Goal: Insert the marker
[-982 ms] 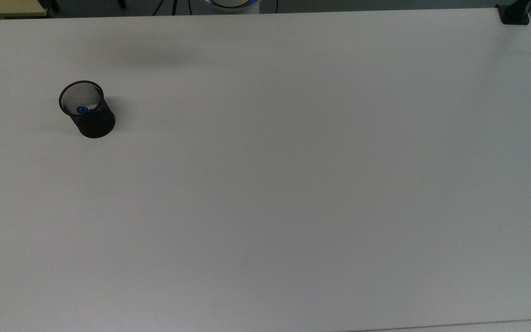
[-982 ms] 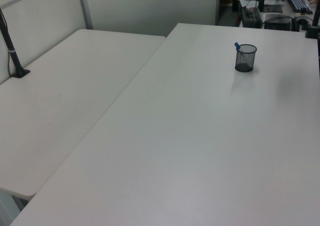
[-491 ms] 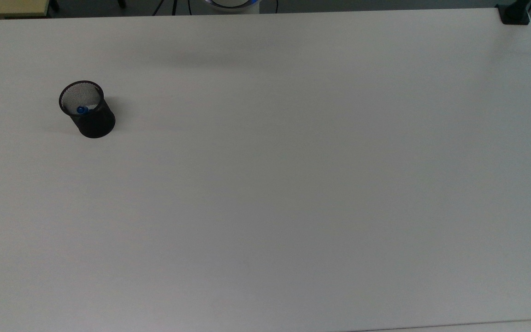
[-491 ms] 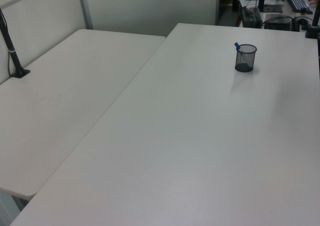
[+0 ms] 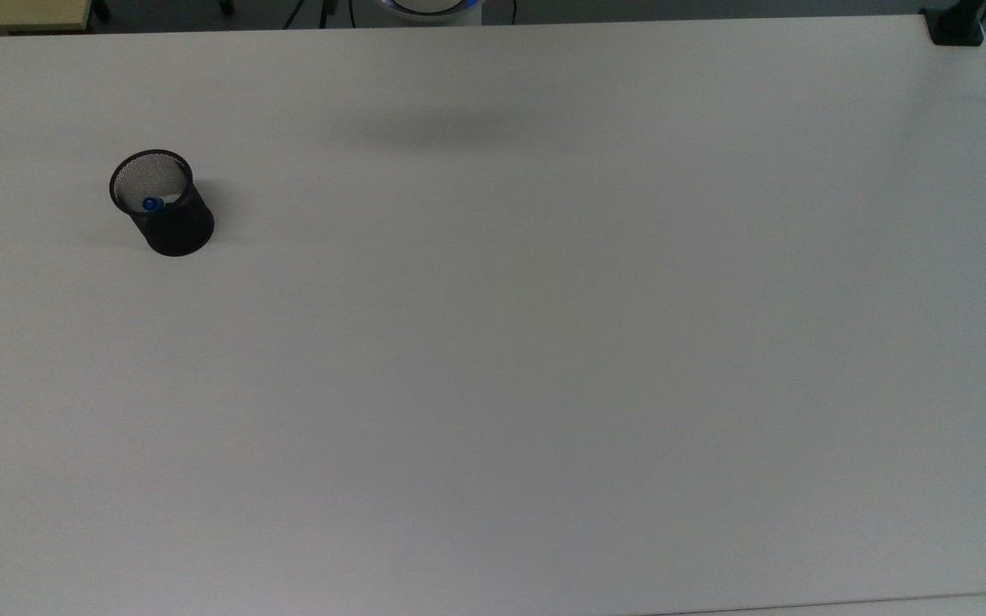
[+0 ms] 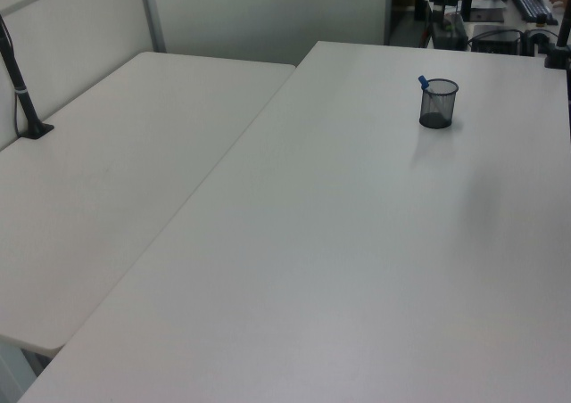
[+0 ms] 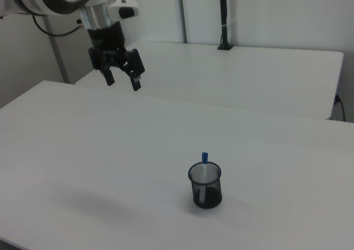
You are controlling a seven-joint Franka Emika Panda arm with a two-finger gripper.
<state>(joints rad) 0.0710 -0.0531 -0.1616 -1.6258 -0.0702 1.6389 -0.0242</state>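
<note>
Pincer, fingers spread and empty, hangs high above the tabletop. Marker, white barrel with blue upper end, stands upright inside the black mesh cup.

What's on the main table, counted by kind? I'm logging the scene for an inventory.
Marker: 1, standing in the cup
Black mesh cup: 1
Total: 2
The gripper hangs open above the table, holding nothing.
</note>
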